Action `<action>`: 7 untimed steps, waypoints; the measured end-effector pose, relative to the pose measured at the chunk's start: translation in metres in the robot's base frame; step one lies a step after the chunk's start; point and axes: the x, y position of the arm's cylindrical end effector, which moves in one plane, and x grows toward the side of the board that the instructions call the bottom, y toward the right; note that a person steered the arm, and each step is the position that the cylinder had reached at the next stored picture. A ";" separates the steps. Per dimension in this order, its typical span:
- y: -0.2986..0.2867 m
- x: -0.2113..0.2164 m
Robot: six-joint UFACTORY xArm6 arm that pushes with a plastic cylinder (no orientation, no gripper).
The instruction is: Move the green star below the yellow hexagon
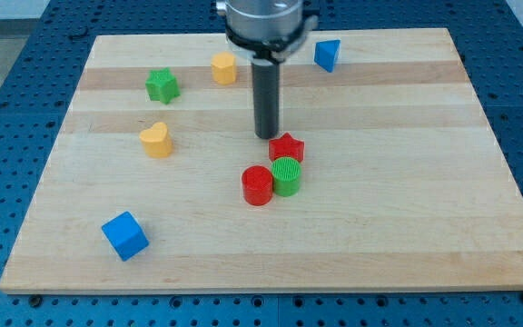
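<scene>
My tip (267,136), a bare rod gripping nothing, rests just left of the red star (287,147), well right of the green star (162,85). The green star sits left of the yellow hexagon (224,68), slightly lower. It looks light, rigid and likely to spin; I would push squarely on its left side.

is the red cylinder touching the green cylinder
Touching. The camera view shows the red cylinder and the green cylinder pressed side by side, with no strip of board visible between them.
</scene>
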 end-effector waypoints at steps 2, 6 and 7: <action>-0.119 -0.029; -0.196 -0.095; -0.182 -0.094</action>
